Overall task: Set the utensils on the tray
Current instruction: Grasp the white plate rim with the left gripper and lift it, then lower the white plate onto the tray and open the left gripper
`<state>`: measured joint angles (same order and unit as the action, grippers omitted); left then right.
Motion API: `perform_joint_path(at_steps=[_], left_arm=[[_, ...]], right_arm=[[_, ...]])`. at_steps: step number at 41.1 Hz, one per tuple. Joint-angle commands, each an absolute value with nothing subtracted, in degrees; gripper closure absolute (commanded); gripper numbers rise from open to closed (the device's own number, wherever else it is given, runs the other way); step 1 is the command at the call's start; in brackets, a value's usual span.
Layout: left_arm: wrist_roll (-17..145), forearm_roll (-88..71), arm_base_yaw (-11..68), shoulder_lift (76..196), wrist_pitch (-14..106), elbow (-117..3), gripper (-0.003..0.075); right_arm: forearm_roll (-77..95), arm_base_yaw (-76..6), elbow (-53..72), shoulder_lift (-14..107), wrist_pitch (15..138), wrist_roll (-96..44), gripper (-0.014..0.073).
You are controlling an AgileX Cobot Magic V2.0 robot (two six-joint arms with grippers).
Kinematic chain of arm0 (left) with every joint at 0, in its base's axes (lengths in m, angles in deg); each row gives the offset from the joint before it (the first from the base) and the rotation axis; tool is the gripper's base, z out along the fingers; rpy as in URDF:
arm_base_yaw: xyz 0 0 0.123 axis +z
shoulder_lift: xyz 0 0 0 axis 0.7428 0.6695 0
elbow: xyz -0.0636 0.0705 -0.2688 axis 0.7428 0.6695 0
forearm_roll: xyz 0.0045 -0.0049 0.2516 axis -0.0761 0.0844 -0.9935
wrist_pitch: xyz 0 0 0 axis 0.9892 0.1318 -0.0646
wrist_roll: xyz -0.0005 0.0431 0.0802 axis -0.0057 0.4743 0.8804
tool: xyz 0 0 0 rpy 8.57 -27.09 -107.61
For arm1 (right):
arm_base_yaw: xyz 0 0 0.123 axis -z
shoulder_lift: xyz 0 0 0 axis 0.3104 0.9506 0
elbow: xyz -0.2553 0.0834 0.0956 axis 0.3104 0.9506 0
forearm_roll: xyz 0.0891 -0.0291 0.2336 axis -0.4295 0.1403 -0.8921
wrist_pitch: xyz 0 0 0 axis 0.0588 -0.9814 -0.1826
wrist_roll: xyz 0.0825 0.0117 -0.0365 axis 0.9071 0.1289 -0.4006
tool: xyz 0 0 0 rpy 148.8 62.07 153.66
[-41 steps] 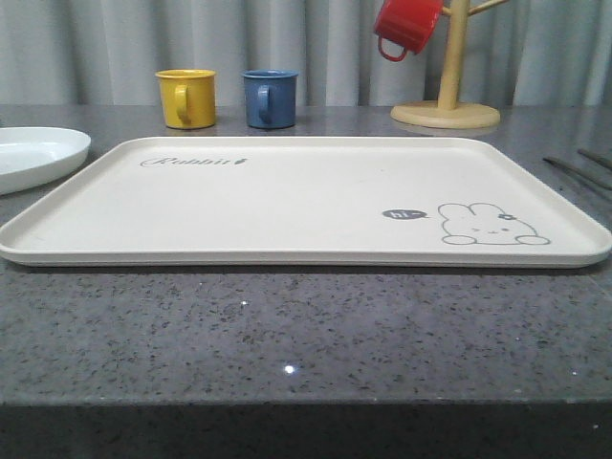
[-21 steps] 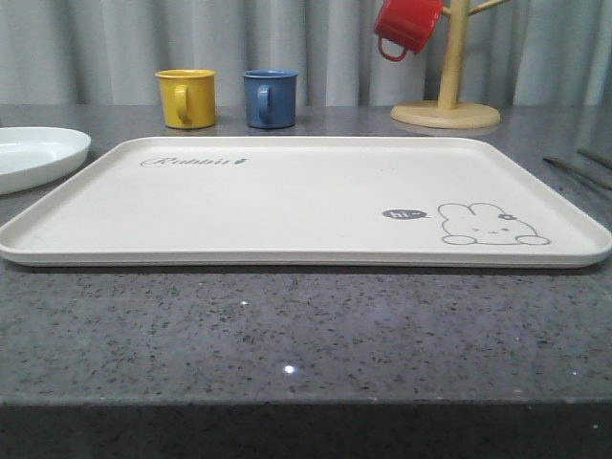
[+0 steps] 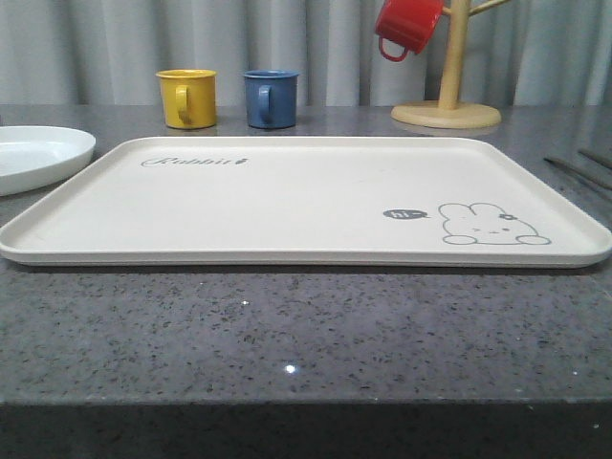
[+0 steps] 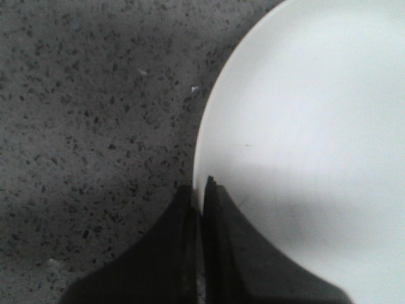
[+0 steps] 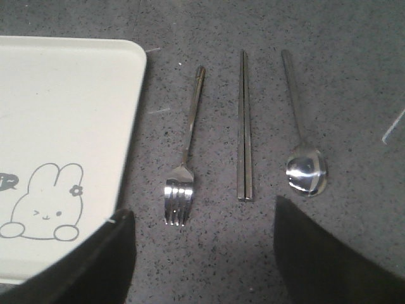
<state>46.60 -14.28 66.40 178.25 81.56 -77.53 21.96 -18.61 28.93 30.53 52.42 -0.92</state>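
Beside the tray [image 5: 63, 126] lie fork [image 5: 183, 164], chopsticks [image 5: 244, 126], spoon [image 5: 304, 164].

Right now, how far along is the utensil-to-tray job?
Nothing done: the tray holds no cutlery. The fork, chopsticks and spoon lie side by side on the counter beside it. The right end effector is open above them, gripping nothing. The left end effector is shut over the white plate. All three remain.

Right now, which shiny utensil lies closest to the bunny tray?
The fork. It lies right beside the tray; the chopsticks and spoon lie farther away.
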Motion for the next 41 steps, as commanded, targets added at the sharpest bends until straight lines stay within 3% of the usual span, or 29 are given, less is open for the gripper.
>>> perform_joint_path(at_steps=[1, 14, 31, 41], left_arm=[[46.68, -13.40, 66.17, 173.23, 80.59, -81.20, 0.0738], [47.89, -7.12, 63.47, 168.42, 90.34, -88.11, 0.0738], [49.28, -7.51, 43.91, 169.92, 95.32, -86.14, 0.0738], [49.28, -7.51, 38.42, 175.22, 95.11, -86.14, 0.0738]], right_arm=[[22.61, -18.59, 26.94, 30.67, 56.02, -1.44, 0.0097], [22.61, -18.59, 26.94, 30.67, 56.02, -1.44, 0.0097], [22.61, -18.59, 26.94, 30.67, 56.02, -1.44, 0.0097], [22.61, -18.59, 26.94, 30.67, 56.02, -1.44, 0.0097]])
